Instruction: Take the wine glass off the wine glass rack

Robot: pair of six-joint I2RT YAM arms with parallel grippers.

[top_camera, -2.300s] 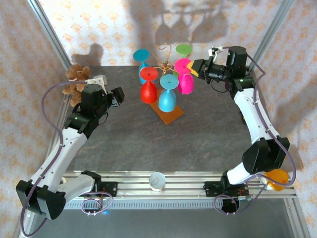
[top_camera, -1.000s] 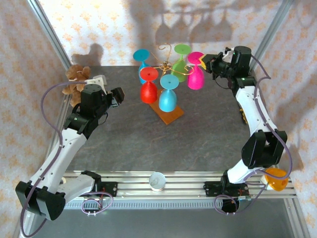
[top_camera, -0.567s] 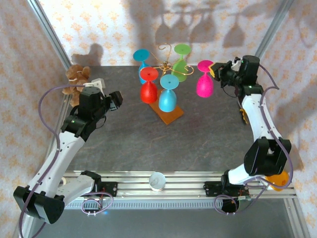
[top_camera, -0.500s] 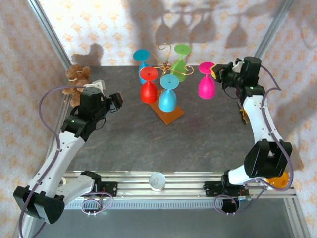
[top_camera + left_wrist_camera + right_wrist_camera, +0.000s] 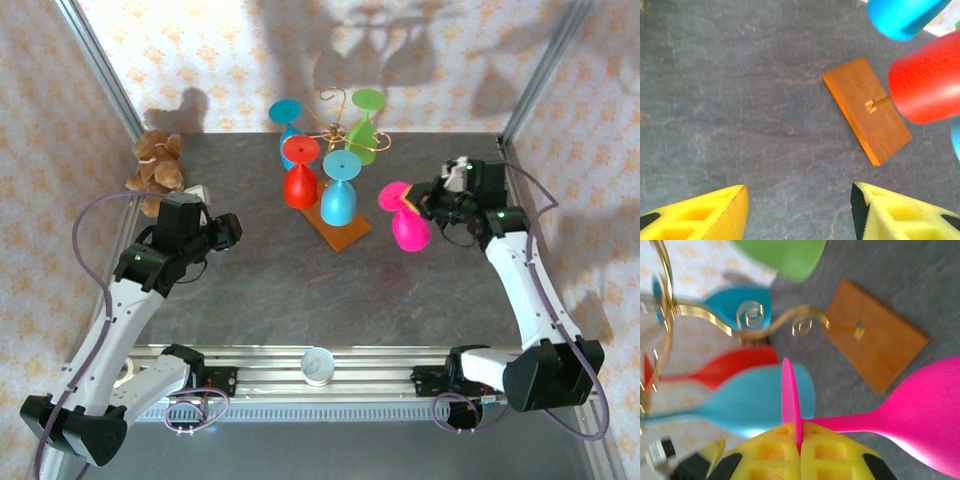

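Carrying the pink wine glass (image 5: 409,230) away is the step we are in: the right gripper (image 5: 799,436) is closed on its round foot, the yellow pads (image 5: 830,447) pinching the disc edge-on, and the glass hangs tilted with its bowl pointing down and toward the near right. It is free of the wine glass rack (image 5: 335,133), just right of the wooden base (image 5: 342,230) and apart from the gold spirals, where a red glass (image 5: 299,186), blue glasses (image 5: 338,200) and a green glass (image 5: 364,142) hang. We judge the lift-off itself done; what remains is passing the glass to the left gripper. For that we need to bring the glass left, to where the other gripper can take it. The bowl hangs clear of the table now. The left gripper (image 5: 799,212) hovers with its fingers partly open over the table left of the rack, holding nothing.
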